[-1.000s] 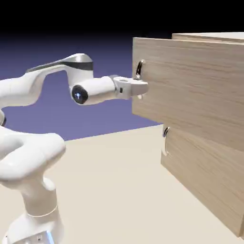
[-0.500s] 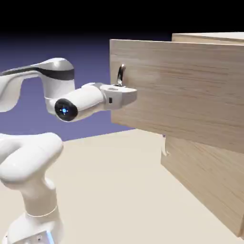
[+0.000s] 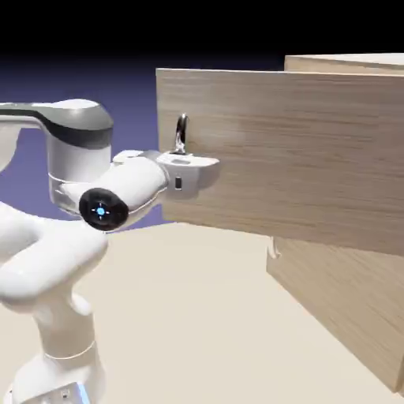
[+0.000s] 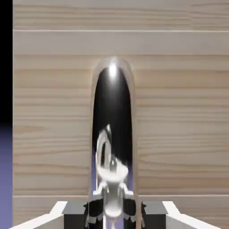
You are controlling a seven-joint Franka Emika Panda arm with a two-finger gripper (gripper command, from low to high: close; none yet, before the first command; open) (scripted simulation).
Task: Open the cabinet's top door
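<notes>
Oak top door [image 3: 292, 150] farther out from the cabinet [image 3: 347, 308] than before, end effector [image 3: 183, 162] clamped on its silver handle [image 3: 181, 132].

Top door [image 3: 300, 150] farther out than before.

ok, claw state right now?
Claw: shut on the slim curved silver handle of the light wood-grain top door.

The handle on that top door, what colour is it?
The handle is shiny silver, mirror-like with dark reflections, set on the light wood-grain top door. The hand view shows it best.
</notes>
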